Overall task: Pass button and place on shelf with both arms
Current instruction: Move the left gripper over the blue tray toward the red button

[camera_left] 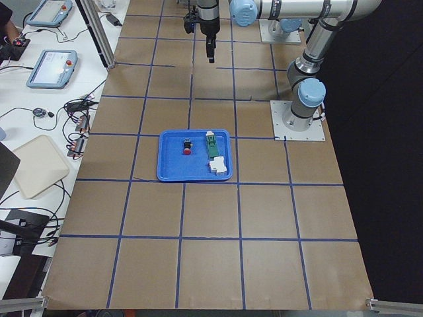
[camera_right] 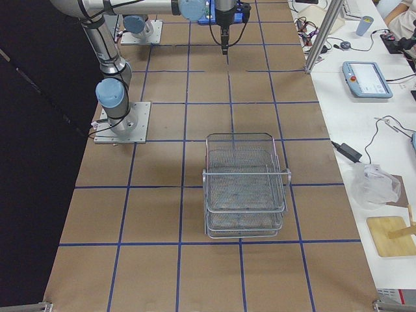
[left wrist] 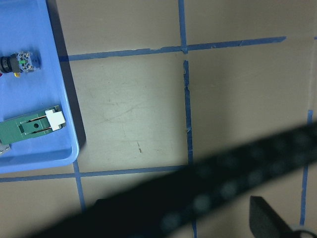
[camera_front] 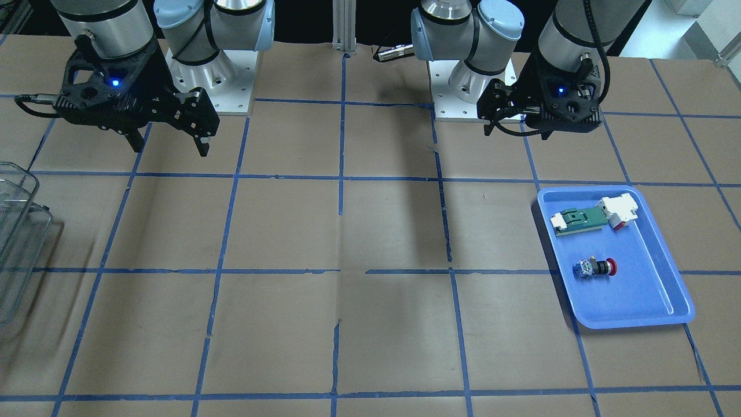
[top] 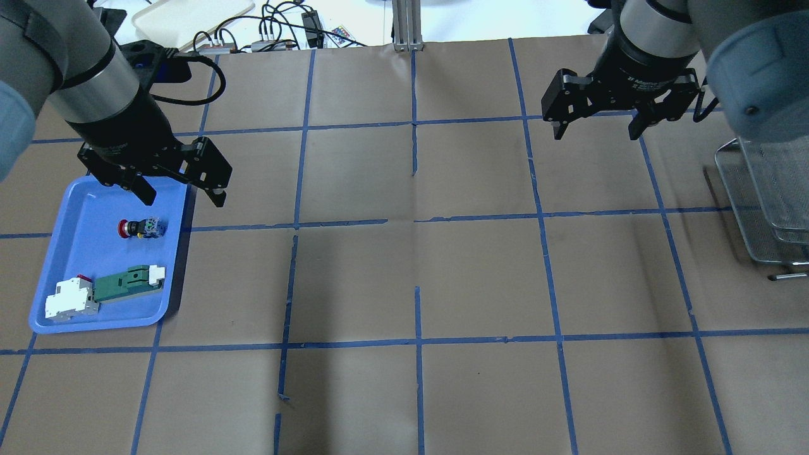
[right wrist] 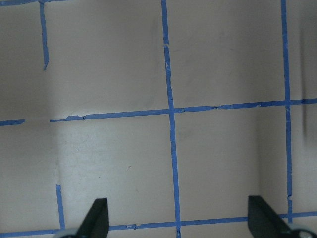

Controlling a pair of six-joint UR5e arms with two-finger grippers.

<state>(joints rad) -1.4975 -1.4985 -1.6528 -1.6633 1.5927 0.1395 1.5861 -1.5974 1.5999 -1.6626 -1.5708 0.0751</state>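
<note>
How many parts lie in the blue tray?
3: the button at the tray's far end, the green part nearer the robot, the white block beside it. None looks hidden.

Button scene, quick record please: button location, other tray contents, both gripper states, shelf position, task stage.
button: lying on its side in the blue tray, untouched
tray also holds: green-and-white part and white-and-red block, end to end
left gripper: open, empty, raised near the tray
right gripper: open, empty, over bare table
shelf: at the table's end on the robot's right, apart from both grippers
task stage: pick not yet begun
</note>
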